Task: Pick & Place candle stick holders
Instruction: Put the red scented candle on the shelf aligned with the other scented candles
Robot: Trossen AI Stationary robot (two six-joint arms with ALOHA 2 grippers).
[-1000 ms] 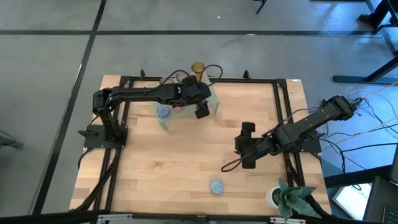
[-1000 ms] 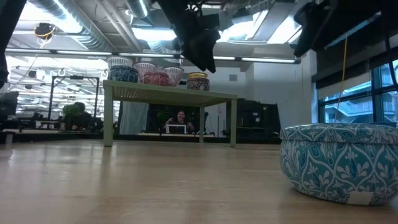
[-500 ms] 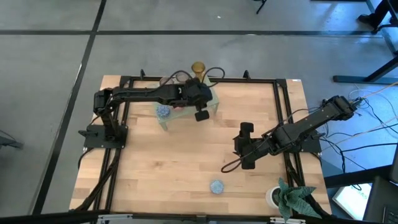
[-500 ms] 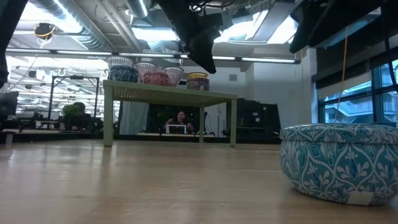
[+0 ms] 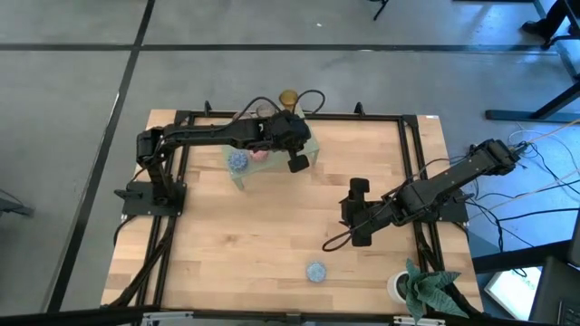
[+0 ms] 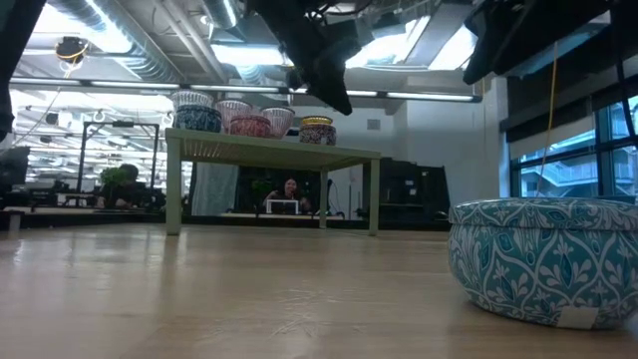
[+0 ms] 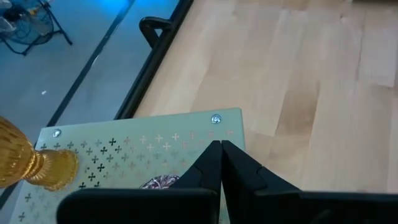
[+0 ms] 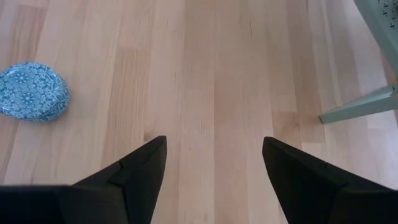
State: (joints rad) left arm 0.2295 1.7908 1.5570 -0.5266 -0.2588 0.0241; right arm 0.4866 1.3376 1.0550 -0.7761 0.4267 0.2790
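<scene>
The pale green rack stands at the table's far middle, and several candle stick holders stand on its top: a blue one, a red one, a patterned amber one. In the left wrist view a stemmed amber holder stands on the rack. My left gripper hangs shut and empty over the rack's right end. One blue patterned holder sits on the table near the front. My right gripper hovers open over bare wood, up from that holder.
A white pot with a green plant stands at the near right corner. Black frame rails run along the table's sides. A cable loops below my right gripper. Beyond the table a person sits in the room.
My left gripper has shut on nothing while staying over the rack's right end, and its wrist has turned a little. The holders and my right arm have kept still.
</scene>
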